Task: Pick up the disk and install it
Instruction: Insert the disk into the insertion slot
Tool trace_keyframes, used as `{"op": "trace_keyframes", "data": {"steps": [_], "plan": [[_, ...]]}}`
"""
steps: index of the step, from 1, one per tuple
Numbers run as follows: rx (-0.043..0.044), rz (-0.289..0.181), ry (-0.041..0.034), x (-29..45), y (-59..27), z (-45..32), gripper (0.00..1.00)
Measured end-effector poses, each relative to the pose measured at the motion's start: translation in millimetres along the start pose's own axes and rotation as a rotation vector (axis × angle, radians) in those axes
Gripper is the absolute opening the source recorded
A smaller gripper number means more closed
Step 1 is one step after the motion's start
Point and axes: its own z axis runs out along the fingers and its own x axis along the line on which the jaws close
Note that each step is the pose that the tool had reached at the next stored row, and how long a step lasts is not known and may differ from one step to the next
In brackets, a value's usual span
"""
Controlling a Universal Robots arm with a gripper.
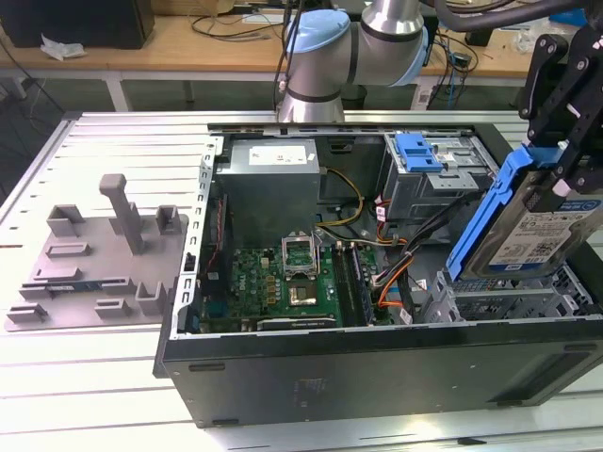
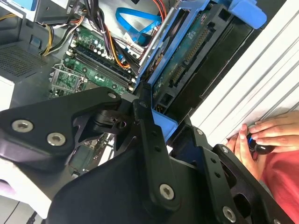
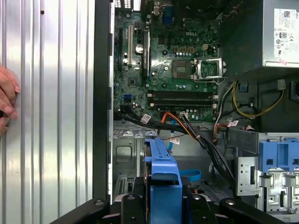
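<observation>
Closest in the exterior view, bare slats of a metal table (image 1: 94,395), and lying on them a black computer case (image 1: 377,372), side off, insides up. Just past its near wall, at the exterior view's right, a grey metal bay (image 1: 513,303). Directly above it the disk (image 1: 542,231), lifted off the case and tilted steeply, label toward the camera, blue bracket (image 1: 485,212) along its edge on the exterior view's left. Lower end of the disk close over the bay; touching or not, impossible to tell. Clamped on the disk's upper part from both sides, the black gripper (image 1: 563,169), jaws closed against the bracket. In the second wrist view, the disk's green circuit-board underside (image 2: 187,60) beyond the gripper's black fingertips. In the first wrist view, the bracket's blue edge (image 3: 163,179) end-on over the open case.

Farther in, a green motherboard (image 1: 283,278) flat on the case floor, with orange and black cables (image 1: 391,268) between it and the bay. Behind that, a grey power supply (image 1: 273,179) and a metal drive cage (image 1: 438,188) with a blue latch (image 1: 419,151) on top. Beside the case at the exterior view's left, a grey moulded tray (image 1: 94,254). In both wrist views, a person's hand (image 2: 266,137) (image 3: 7,100) on the table slats just outside the case wall. Farthest back, the robot arm (image 1: 358,47) and a wooden bench (image 1: 188,42)
</observation>
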Motion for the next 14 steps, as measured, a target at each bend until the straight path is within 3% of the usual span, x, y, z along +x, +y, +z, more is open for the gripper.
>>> {"op": "trace_keyframes", "data": {"steps": [14], "plan": [[0.0,0.0,0.0,1.6,-1.2,6.7,0.37]]}}
